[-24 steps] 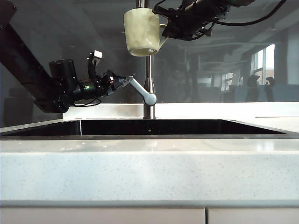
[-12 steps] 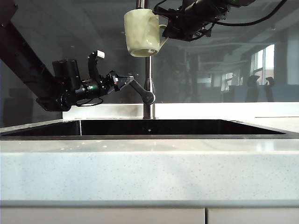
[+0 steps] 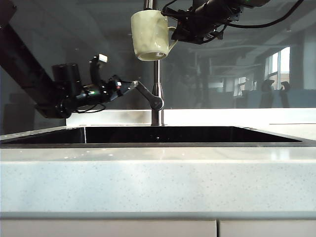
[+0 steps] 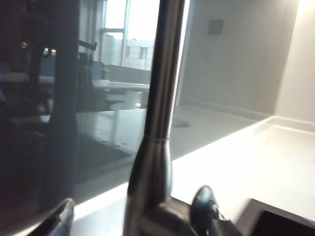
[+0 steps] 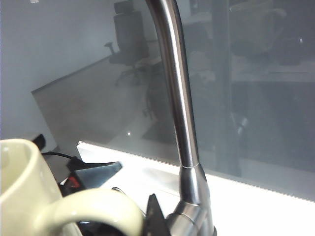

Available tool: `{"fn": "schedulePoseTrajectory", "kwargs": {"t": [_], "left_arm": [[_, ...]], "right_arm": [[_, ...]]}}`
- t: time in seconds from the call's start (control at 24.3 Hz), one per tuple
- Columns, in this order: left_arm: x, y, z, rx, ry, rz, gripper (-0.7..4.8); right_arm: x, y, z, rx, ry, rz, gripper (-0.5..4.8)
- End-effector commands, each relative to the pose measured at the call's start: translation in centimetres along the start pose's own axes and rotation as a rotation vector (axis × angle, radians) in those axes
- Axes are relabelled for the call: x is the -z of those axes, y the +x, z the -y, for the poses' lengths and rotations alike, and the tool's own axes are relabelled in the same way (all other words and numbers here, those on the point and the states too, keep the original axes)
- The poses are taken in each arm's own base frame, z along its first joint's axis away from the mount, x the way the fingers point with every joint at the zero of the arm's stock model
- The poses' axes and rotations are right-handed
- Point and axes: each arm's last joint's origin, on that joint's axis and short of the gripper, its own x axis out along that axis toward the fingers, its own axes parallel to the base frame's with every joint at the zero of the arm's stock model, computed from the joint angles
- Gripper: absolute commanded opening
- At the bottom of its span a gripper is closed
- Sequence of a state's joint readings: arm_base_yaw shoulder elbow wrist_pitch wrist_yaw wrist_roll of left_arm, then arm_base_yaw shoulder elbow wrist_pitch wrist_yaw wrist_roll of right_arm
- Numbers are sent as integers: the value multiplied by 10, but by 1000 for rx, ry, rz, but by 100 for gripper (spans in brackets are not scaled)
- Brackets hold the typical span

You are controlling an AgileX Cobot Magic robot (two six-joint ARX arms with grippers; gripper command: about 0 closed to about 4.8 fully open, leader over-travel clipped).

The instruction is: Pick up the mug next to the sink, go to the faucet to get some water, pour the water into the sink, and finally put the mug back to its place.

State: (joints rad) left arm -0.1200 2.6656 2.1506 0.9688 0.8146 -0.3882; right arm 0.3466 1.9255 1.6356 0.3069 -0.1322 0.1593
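The faucet [image 3: 157, 74] serves as the landmark: its slim steel tube rises from the back edge of the sink [image 3: 158, 136], with the short lever [image 3: 147, 94] angled up and away from its base.

The right hand [image 3: 178, 30] is high up beside the tube, near the top of the exterior view. It is closed narrow on the loop handle of the mug [image 3: 149, 34], gripping it from the side away from the tube's left. The mug hangs upright, well above the sink, just in front of the faucet tube and overlapping it. In the right wrist view the cream handle [image 5: 93, 206] curves in front of the camera with the tube [image 5: 179, 108] standing just behind it.

The left hand [image 3: 129, 85] is lower, on the lever's side of the faucet, level with the lever's raised end. Its fingers stand wide apart, and their tips meet the lever's tip; whether they press it or only touch cannot be told. The left wrist view shows the tube [image 4: 157, 123] close up, with a dark fingertip [image 4: 59, 219] on each side of it.

The speckled white desk [image 3: 158, 182] frames the sink in front.
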Motion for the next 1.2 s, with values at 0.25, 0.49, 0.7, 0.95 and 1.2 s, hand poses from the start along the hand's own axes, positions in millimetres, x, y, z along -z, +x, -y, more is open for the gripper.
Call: {"fn": "schedulePoseTrajectory", "kwargs": {"t": [0.25,0.49,0.7,0.95,1.2], "left_arm": [[-24,-11,3,155,-18,73,340],[-29,-14,2,164,-54,92,340],[-30,-13,2,130,-54,124,340],[-30,-13,2,130,-54,124,340],[-30,-13,3,130,-58,124,340]], "right_arm": [[-30,-16,16,50,-194,60,-7],[-37,-29,14,158,-619,-68,-7],[-42,-34,-1,279,-951,-145,-6],[-39,-33,-24,352,-1265,-238,-6],[-38,-32,-40,348,-1422,-256,-6]]}}
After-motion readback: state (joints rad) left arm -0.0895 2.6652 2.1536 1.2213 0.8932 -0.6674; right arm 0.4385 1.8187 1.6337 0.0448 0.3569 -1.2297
